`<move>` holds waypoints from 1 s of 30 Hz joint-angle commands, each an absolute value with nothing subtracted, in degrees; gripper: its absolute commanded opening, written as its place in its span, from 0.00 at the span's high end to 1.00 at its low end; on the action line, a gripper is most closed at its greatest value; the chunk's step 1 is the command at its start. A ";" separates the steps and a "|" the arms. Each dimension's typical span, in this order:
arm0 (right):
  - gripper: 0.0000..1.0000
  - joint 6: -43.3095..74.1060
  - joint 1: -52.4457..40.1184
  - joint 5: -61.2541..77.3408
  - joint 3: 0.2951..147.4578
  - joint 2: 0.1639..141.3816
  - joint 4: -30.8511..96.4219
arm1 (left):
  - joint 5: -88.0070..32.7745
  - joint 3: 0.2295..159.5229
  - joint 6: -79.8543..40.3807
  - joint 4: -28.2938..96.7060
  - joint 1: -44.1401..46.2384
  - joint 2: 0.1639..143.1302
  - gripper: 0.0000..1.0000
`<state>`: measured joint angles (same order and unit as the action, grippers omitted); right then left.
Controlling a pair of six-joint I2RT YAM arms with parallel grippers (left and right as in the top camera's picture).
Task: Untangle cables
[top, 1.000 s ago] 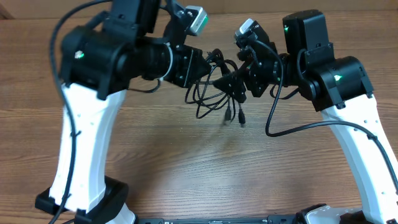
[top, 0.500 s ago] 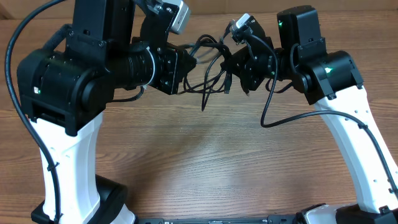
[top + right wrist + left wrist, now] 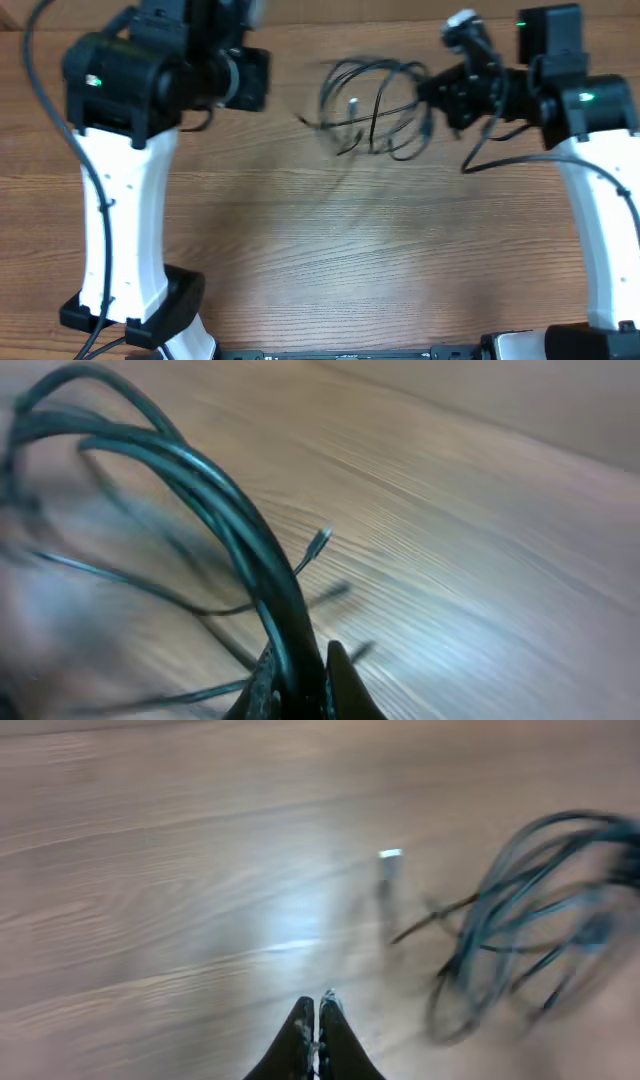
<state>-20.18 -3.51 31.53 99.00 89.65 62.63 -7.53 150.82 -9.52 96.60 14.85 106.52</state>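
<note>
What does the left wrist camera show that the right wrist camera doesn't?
Left wrist only: the left claw, shut on nothing and apart from the thin black flexible cables. Right wrist only: the right claw pinching those cables, which rise from between its fingers. Both: blurred cable loops over the brown wooden table.

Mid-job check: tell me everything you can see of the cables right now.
The cables are a few thin black cords, rubbery-looking, bunched into one loose tangle of overlapping loops, blurred here. A small metal-tipped plug shows among them. The right gripper pinches a strand in shut jaws; the left gripper, shut and empty, is apart from the tangle. The tangle hangs above the wooden table.
</note>
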 commanded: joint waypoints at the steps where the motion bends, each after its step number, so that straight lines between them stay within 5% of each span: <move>1: 0.96 -21.04 2.68 27.92 99.39 89.80 62.96 | -2.33 151.11 -10.68 96.79 9.26 106.10 0.96; 8: 0.96 -21.45 7.46 31.81 99.44 88.62 63.13 | -6.33 151.11 -10.24 96.79 6.46 106.19 0.93; 11: 0.96 -22.57 6.42 35.79 99.48 88.31 63.13 | -9.23 151.11 -9.17 96.77 7.60 106.48 0.71; 16: 0.96 -24.05 5.78 47.83 100.77 87.11 62.83 | -18.87 151.11 -7.22 96.29 8.01 108.90 0.55; 24: 0.96 -23.81 4.86 61.87 102.19 84.51 63.02 | -35.57 151.11 -0.45 95.64 11.60 116.79 0.58; 30: 0.96 -23.86 -2.22 54.78 102.19 84.55 63.31 | -35.90 151.11 3.95 94.39 17.72 118.39 0.59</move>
